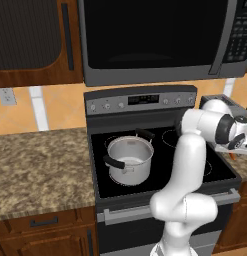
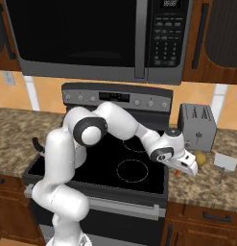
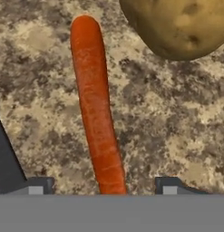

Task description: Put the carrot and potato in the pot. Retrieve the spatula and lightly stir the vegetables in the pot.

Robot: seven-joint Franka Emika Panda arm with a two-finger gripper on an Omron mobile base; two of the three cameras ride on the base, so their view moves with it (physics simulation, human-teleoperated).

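Note:
The slim orange carrot (image 3: 95,104) lies on the speckled stone counter, running lengthwise between my fingertips (image 3: 37,186). My gripper (image 3: 103,188) is open, with a gap on each side of the carrot. The tan potato (image 3: 181,25) rests just beyond the carrot's far end, off to one side. From the base, the gripper (image 2: 185,166) hangs low over the counter right of the stove, the carrot (image 2: 179,173) peeking out under it and the potato (image 2: 200,157) beside it. The silver pot (image 1: 129,160) stands on the stove's front left burner. A spatula (image 2: 225,163) lies further right.
A grey toaster (image 2: 197,126) stands at the back of the counter behind the potato. The black stove top (image 2: 132,168) lies between pot and vegetables. A microwave (image 1: 155,35) hangs above the stove.

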